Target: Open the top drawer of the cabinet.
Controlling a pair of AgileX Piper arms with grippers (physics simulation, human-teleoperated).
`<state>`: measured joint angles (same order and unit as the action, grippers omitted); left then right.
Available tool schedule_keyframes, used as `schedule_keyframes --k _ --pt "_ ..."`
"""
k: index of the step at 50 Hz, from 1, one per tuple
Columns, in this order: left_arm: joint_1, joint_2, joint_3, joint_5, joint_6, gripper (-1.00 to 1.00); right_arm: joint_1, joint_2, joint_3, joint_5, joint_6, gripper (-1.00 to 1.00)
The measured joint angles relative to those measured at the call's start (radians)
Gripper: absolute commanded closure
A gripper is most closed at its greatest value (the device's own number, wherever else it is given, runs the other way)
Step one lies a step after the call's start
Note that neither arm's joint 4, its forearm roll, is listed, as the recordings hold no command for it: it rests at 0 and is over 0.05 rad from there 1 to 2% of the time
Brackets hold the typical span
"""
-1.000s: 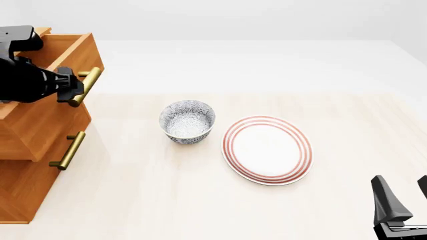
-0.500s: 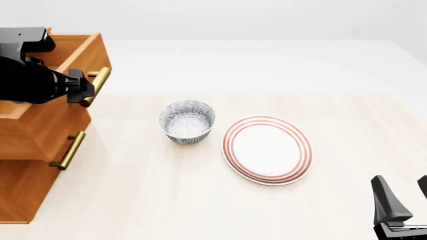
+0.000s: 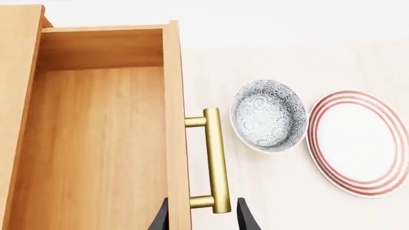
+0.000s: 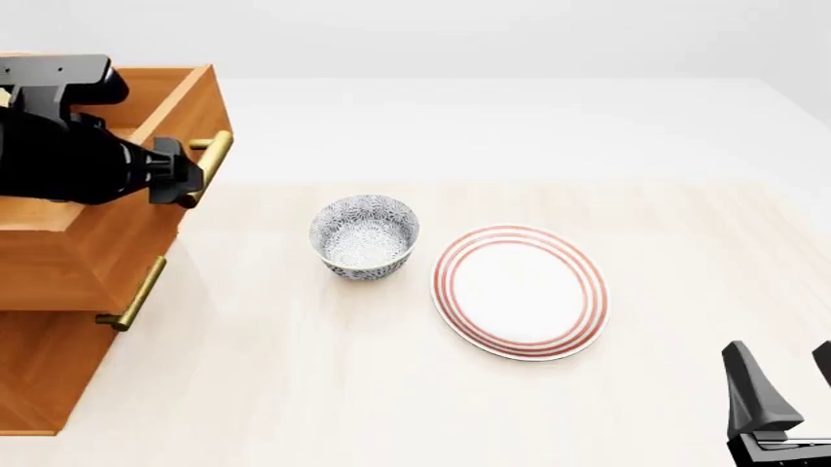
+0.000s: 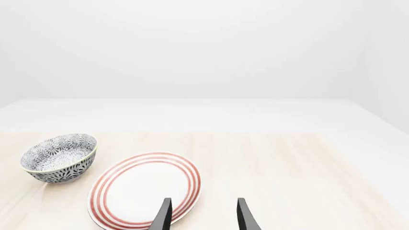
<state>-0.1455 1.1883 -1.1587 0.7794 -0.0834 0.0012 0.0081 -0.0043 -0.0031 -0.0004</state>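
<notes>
We have the left gripper (image 4: 189, 185) at the near end of the brass bar handle (image 3: 217, 160) of the top drawer (image 4: 91, 243), its jaws set either side of the bar; the drawer has slid further out along with the gripper, but we cannot tell whether they actually pinch it. The drawer stands well out from the cabinet (image 4: 39, 375) at the table's (image 4: 389, 389) left edge, its bare wooden floor open to view. We judge it a rigid box that will slide stiffly along its runners, not light, and best drawn straight outward by the handle. Hold it off-centre, where the jaws are now, and it may rack a little. The handle is a smooth round bar on two posts (polished, so likely slippery). Nearby sit a patterned ceramic bowl (image 4: 365, 236) and a red-ringed plate (image 4: 520, 292), both round and glossy. The right gripper (image 4: 779, 409) idles over the near right corner, jaws parted around nothing.
</notes>
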Motion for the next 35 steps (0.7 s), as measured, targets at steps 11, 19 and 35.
schedule_keyframes --k 11,19,35 --pt "-0.034 -0.002 0.001 0.000 -0.005 -1.00 0.000 0.000 0.000 0.000 0.000 -1.00" --pt "-0.059 -0.003 0.000 0.001 -0.007 -1.00 0.000 0.000 0.000 0.000 0.000 -1.00" --pt "-0.106 0.002 -0.002 -0.001 -0.005 -1.00 0.000 0.000 0.000 0.000 0.000 -1.00"
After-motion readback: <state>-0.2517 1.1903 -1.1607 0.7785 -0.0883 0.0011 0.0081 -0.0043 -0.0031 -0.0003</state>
